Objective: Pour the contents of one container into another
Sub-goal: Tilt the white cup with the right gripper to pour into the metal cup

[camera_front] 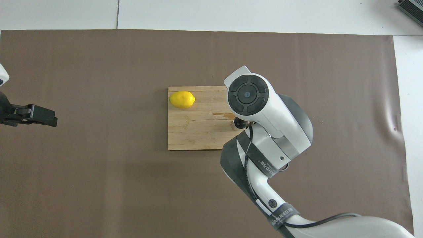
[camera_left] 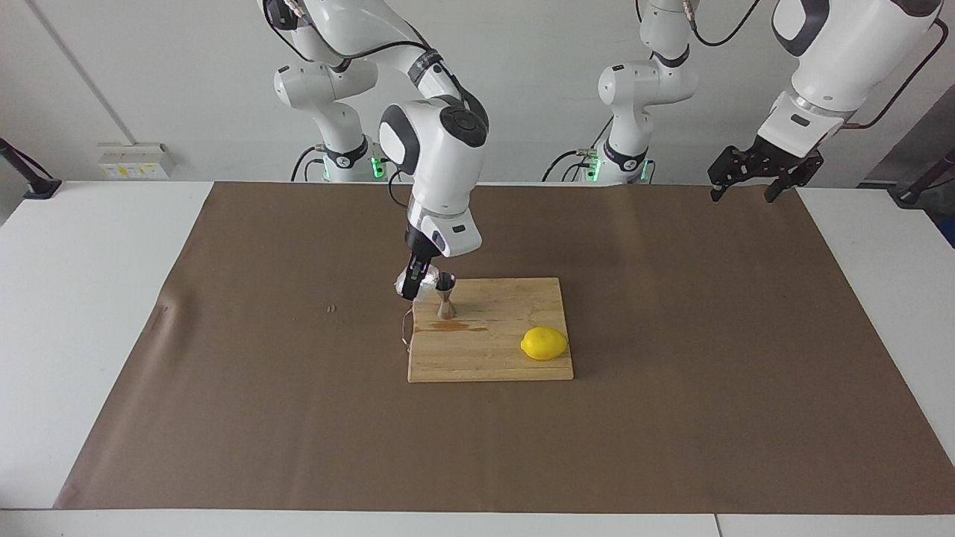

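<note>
The steel jigger (camera_left: 445,297) stands upright on the wooden cutting board (camera_left: 492,350), at the board's end toward the right arm. My right gripper (camera_left: 416,282) is shut on the clear glass cup (camera_left: 415,284) and holds it tilted right beside the jigger's rim. In the overhead view the right arm hides the cup, and only a bit of the jigger (camera_front: 238,123) shows at the board (camera_front: 195,132). My left gripper (camera_left: 750,183) hangs open in the air over the left arm's end of the table; it also shows in the overhead view (camera_front: 54,119).
A yellow lemon (camera_left: 545,344) lies on the board toward the left arm's end, also seen from overhead (camera_front: 182,99). A wet stain (camera_left: 462,327) marks the board just beside the jigger, farther from the robots. Brown paper (camera_left: 671,418) covers the table.
</note>
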You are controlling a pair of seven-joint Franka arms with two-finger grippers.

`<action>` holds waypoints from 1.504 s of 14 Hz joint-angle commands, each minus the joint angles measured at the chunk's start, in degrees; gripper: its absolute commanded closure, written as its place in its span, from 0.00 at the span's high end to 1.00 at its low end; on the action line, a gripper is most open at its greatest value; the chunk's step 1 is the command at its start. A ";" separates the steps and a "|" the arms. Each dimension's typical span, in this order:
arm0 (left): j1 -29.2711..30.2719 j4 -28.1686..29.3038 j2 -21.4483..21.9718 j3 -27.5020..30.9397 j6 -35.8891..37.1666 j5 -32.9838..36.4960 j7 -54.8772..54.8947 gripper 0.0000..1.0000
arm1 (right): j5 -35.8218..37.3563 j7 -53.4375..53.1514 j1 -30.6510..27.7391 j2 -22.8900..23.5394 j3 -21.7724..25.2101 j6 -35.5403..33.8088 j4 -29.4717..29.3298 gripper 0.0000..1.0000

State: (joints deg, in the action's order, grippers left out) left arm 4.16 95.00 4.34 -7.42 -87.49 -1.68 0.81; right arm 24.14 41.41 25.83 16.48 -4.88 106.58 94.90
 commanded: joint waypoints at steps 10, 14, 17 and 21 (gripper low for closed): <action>0.76 1.32 1.46 -0.49 0.48 0.97 -0.64 1.00 | 12.59 1.75 5.28 -0.31 -0.21 -2.70 3.97 0.00; 0.85 1.32 1.46 -0.49 0.48 1.06 -0.64 1.00 | 15.14 1.75 5.90 -0.66 -0.21 -2.08 5.65 0.00; 0.85 1.32 1.46 -0.49 0.48 1.06 -0.64 1.00 | 17.07 1.75 6.77 -0.40 -0.21 -1.99 6.44 0.00; 0.85 1.32 1.46 -0.49 0.48 0.97 -0.64 1.00 | 20.95 1.75 8.97 0.30 -0.21 -2.52 7.32 0.00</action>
State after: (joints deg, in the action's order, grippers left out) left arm 4.19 95.00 4.34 -7.41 -87.44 -1.66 0.70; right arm 42.80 42.45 34.33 16.85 -4.95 104.47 101.61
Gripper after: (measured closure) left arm 0.000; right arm 0.489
